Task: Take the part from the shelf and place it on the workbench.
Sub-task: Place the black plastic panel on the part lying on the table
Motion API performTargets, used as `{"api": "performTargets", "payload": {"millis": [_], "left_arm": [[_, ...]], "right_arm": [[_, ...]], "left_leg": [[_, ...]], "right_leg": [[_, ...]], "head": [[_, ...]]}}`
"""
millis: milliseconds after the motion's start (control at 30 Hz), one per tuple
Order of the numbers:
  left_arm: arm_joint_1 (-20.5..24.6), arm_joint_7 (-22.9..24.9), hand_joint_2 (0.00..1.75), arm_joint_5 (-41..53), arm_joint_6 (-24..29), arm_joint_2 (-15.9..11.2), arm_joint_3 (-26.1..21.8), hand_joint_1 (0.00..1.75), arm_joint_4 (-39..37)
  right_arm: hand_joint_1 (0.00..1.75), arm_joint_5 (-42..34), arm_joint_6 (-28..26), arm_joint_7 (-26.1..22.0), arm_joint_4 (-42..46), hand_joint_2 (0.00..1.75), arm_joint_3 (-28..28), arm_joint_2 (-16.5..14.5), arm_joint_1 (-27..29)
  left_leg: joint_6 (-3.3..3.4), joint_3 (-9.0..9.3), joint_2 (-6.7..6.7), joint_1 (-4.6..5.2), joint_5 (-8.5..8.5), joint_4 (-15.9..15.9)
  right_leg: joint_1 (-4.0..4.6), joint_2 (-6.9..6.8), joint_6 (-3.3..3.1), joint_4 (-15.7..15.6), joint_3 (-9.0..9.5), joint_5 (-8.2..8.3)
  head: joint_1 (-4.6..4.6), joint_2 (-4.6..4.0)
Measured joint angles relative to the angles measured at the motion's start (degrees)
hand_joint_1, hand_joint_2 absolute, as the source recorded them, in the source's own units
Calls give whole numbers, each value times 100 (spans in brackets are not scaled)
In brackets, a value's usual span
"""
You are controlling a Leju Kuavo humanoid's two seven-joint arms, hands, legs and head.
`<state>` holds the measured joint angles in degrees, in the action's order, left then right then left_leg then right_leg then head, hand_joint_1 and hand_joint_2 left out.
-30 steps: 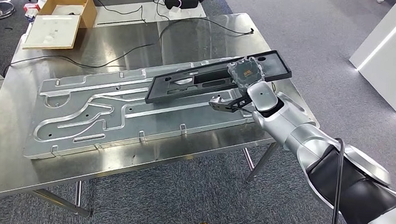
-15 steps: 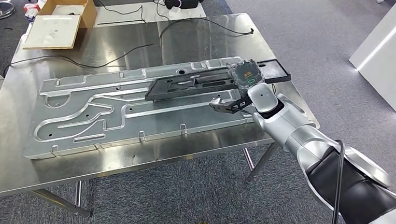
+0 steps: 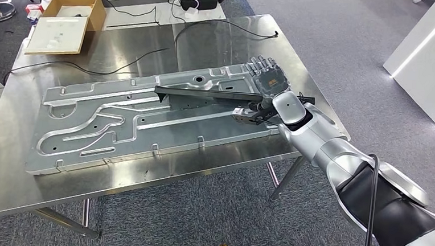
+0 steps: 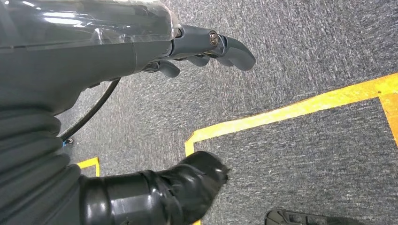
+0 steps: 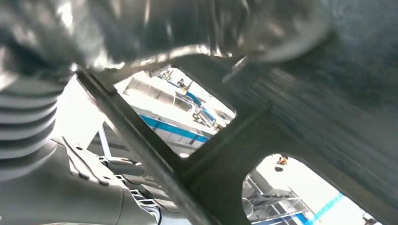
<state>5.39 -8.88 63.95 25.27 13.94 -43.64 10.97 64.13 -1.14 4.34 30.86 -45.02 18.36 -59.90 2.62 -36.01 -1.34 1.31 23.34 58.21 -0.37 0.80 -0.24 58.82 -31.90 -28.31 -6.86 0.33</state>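
Since a second ago part (image 3: 214, 94) tipped edge-on, lower | our right hand (image 3: 268, 80) fingers spread open at its 3 o'clock end above counter (image 3: 152, 39) | left hand (image 4: 206, 44) fingers loosely curled, holding nothing | set-down near, we judge

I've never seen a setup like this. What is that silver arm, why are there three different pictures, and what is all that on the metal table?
It is a humanoid robot with two arms. The wide picture comes from a camera on its body, looking down at a steel workbench. The other two come from cameras at its wrists. On the bench lies a big grooved aluminium plate, with cables and a cardboard box farther back. The right hand is open at a long black frame-like part over the plate, seen almost edge-on; its wrist camera looks closely through the part's openings. The left hand hangs empty above grey carpet with yellow tape lines.
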Motion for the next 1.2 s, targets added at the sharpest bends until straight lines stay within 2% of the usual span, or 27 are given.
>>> {"api": "performTargets", "payload": {"millis": [1000,1200], "left_arm": [[0,-15,0,7,79,0,-1,0,-1],[2,-22,0,22,97,0,-1,0,0]], "right_arm": [[0,-8,2,-25,2,0,127,-10,56],[0,-109,-108,-107,2,0,218,-107,161]], "left_leg": [[0,-1,-2,1,0,0],[0,-1,-1,0,0,-1]], "right_leg": [[1,-2,0,0,2,0],[2,-1,0,0,2,0]], "head": [[0,0],[0,0]]}}
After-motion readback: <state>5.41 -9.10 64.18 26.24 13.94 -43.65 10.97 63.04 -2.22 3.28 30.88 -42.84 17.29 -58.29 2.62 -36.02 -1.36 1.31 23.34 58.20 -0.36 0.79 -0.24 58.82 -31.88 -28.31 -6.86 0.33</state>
